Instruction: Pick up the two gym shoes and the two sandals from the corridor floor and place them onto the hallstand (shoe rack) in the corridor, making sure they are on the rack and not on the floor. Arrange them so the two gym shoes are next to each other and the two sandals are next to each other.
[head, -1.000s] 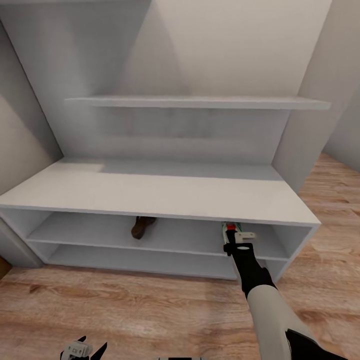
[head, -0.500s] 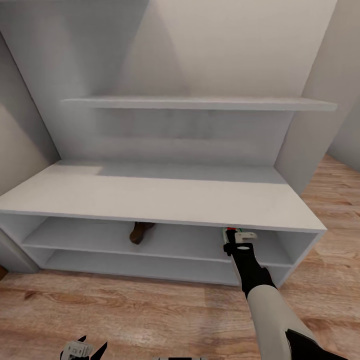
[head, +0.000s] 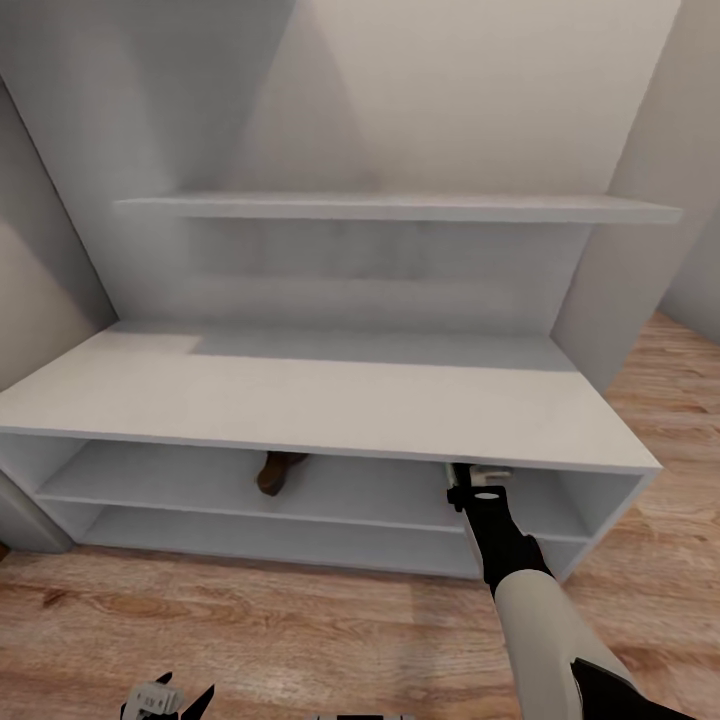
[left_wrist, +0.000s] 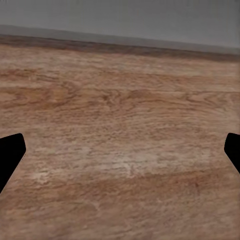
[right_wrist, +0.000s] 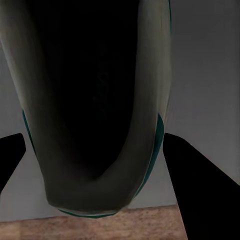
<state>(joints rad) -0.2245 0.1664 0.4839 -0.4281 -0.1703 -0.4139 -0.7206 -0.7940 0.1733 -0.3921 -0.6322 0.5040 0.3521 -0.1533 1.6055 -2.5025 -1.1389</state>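
- Under the front lip of the wide pale-grey hallstand (head: 300, 400), on the right side, the right gripper (head: 470, 478) reaches into the upper of the two long open shelf compartments.
- Its wrist view looks down into the dark mouth of an off-white gym shoe with green side stripes (right_wrist: 95, 110), which sits between the two black fingers; the jaws look open around the shoe, just inside the compartment.
- One small flat dark-brown sandal (head: 280, 470) lies on that same upper shelf, left of centre and well apart from the gripper.
- Near the bottom-left corner of the head view, the left gripper (head: 165, 698) hangs above the light brown wood-grain plank floor (left_wrist: 120, 140), jaws spread wide and holding nothing.
- Risk, as I judge it: the shoe is close to the shelf's front edge, so a nudge here could tip it back onto the floor.
- Another risk: the clearance under the worktop looks tight, so lifting the wrist could knock the jaws against that board.
- Apart from faint lettering inside the shoe, no brand, label or legible writing appears anywhere.
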